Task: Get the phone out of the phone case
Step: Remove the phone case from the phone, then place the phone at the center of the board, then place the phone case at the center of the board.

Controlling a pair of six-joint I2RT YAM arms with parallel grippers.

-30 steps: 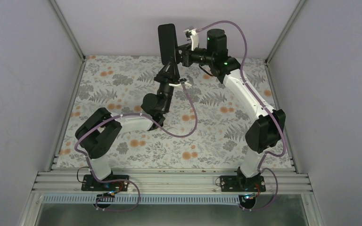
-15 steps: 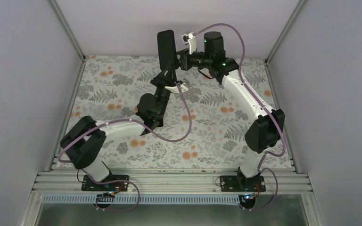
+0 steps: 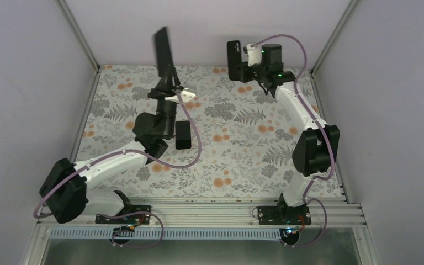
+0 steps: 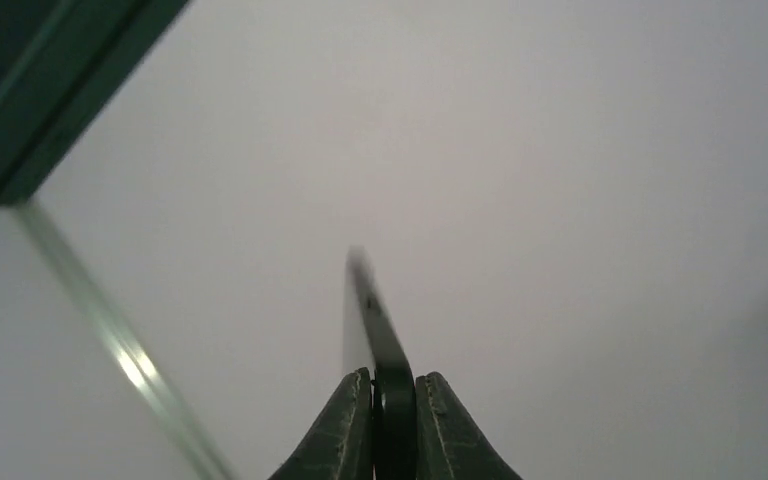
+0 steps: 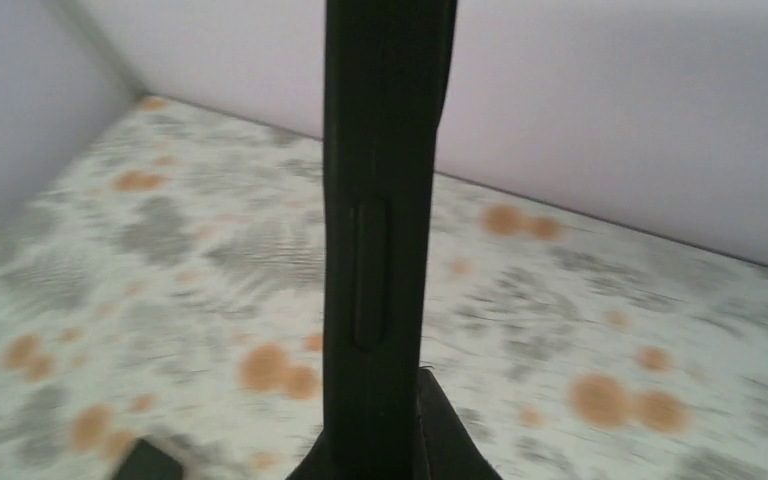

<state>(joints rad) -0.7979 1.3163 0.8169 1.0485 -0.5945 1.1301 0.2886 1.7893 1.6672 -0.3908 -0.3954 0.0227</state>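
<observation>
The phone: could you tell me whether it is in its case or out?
Out: the left gripper holds the thin phone aloft, while the right gripper holds the thicker case well apart from it.

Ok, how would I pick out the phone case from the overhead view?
Look at the back of the flowered table, right of centre, where the right hand holds a black slab upright in the air. That is the phone case: thick-edged with a long side button, unlike the thin phone in the left hand.
</observation>
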